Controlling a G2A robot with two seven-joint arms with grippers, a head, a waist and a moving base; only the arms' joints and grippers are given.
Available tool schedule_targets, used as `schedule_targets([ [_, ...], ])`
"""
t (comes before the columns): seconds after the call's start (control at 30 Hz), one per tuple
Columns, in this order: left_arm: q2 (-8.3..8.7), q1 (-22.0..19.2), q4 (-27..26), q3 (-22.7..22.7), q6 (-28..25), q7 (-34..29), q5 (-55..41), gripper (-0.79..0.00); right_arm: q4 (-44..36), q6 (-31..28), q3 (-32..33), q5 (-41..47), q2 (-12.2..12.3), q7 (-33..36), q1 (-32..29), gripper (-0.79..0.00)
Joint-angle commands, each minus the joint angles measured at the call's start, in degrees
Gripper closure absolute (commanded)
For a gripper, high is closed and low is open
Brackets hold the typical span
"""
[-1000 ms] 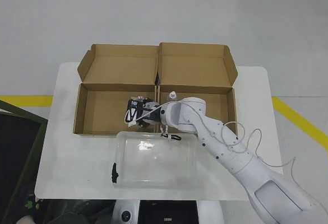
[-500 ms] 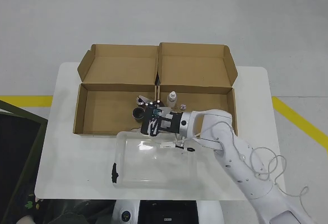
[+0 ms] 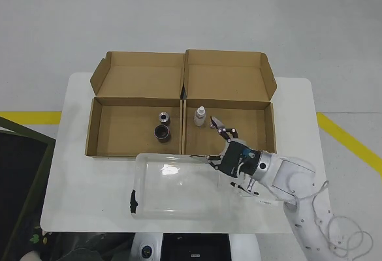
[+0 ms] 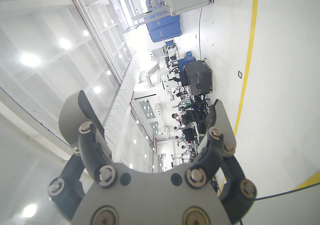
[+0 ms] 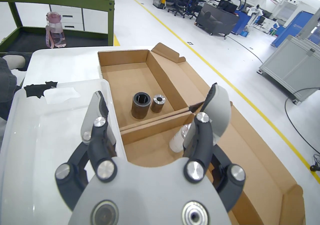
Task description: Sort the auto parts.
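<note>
Two open cardboard boxes sit side by side on the white table. The left box [image 3: 112, 130] holds a dark cylinder [image 3: 162, 133] [image 5: 141, 105] and a smaller grey cylinder [image 3: 163, 118] [image 5: 159, 103], both upright and close together. In the right box [image 3: 249, 127] stands a small white bottle [image 3: 200, 116] [image 5: 176, 142], partly hidden behind a finger in the right wrist view. My right gripper [image 3: 213, 141] [image 5: 158, 97] hovers open and empty over the near edge of the right box. My left gripper [image 4: 150, 104] is open, empty, and aimed up at the room.
A clear plastic bin [image 3: 177, 196] [image 5: 50, 121] with black tape [image 3: 133, 201] on its rim lies in front of the boxes. A green cart [image 3: 8, 176] stands left of the table [image 3: 79, 183], with a pink bottle [image 5: 55, 30] on it.
My right gripper let go of the dark cylinder in the left box and drew back to the right and toward the front. It is now over the right box's near edge.
</note>
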Motion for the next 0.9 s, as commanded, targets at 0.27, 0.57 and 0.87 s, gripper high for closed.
schedule_targets([
  [0.27, 0.00, 0.0, 0.0, 0.0, 0.0, 0.0, 0.0, -0.785, 2.2, 3.0, 11.1, -1.6, 1.7, -12.1, -8.9, -0.720],
  [0.57, 0.00, 0.0, 0.0, 0.0, 0.0, 0.0, 0.0, -0.785, 3.8, 6.0, 17.1, -0.7, 2.6, -16.3, -13.1, -0.751],
  [0.87, 0.00, 0.0, 0.0, 0.0, 0.0, 0.0, 0.0, -0.785, 4.2, 7.6, 20.7, 1.7, 3.1, -15.4, -15.5, -0.785],
])
